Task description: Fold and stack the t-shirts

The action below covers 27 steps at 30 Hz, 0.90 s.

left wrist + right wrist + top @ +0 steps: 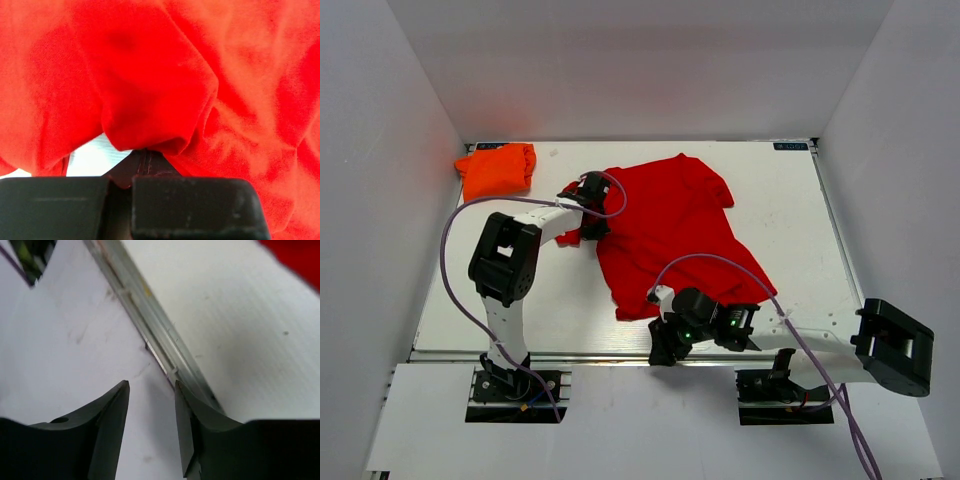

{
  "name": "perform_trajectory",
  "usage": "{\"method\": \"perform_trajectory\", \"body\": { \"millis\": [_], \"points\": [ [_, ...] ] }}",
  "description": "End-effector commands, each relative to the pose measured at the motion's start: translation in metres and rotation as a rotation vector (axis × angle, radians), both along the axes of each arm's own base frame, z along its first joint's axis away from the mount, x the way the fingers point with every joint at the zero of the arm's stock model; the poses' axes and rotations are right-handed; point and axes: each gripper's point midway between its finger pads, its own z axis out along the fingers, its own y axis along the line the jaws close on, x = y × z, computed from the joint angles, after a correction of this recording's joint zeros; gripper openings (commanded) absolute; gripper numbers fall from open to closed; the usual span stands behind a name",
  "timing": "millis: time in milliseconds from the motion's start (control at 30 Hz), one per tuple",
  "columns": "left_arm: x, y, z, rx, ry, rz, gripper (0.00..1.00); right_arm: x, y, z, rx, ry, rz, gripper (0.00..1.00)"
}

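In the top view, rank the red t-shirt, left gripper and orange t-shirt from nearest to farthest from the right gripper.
1. Red t-shirt, centre, just beyond the right gripper.
2. Left gripper, on the shirt's left edge.
3. Orange t-shirt, far-left corner.

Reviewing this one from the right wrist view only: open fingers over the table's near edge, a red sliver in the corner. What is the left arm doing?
Observer: The left gripper is shut on the red t-shirt, pinching a fold at its left side.
Operator: Where is the second shirt?
Observer: The orange t-shirt lies as a compact bundle in the far left corner of the table, apart from the red one.
Operator: Is the red one folded?
Observer: No; it lies spread and rumpled across the middle.
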Motion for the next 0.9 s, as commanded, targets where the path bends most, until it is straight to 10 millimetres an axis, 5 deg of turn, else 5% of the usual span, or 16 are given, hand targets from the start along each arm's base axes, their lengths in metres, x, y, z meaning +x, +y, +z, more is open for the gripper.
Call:
{"method": "perform_trajectory", "body": {
  "millis": [0,200,300,367,400,467,500,600,867],
  "points": [
    [-0.026,0.043,-0.025,0.164,0.110,0.034,0.00,-0.020,-0.003,0.011,-0.023,-0.009,0.167,0.48],
    [-0.025,0.044,-0.015,0.162,0.084,0.039,0.00,0.077,0.002,0.058,-0.061,-0.360,-0.213,0.56],
    [-0.026,0.043,-0.015,0.158,0.088,0.027,0.00,0.099,0.022,0.084,-0.014,-0.445,-0.229,0.54],
    [-0.027,0.042,-0.015,0.149,0.092,0.023,0.00,0.098,0.043,0.096,0.027,-0.484,-0.128,0.57],
    [-0.027,0.042,-0.015,0.149,0.092,0.023,0.00,0.093,0.057,0.082,0.002,-0.454,-0.068,0.57],
    [-0.027,0.042,-0.015,0.149,0.092,0.023,0.00,0.085,0.079,0.093,0.056,-0.464,0.050,0.57],
    [-0.027,0.042,-0.015,0.149,0.092,0.023,0.00,0.081,0.087,0.076,0.034,-0.451,0.110,0.57],
    [-0.027,0.042,-0.015,0.149,0.092,0.023,0.00,0.078,0.103,0.074,0.056,-0.506,0.218,0.56],
    [-0.030,0.042,-0.018,0.149,0.104,0.010,0.00,0.096,0.112,0.044,-0.064,-0.636,0.304,0.56]
  ]
}}
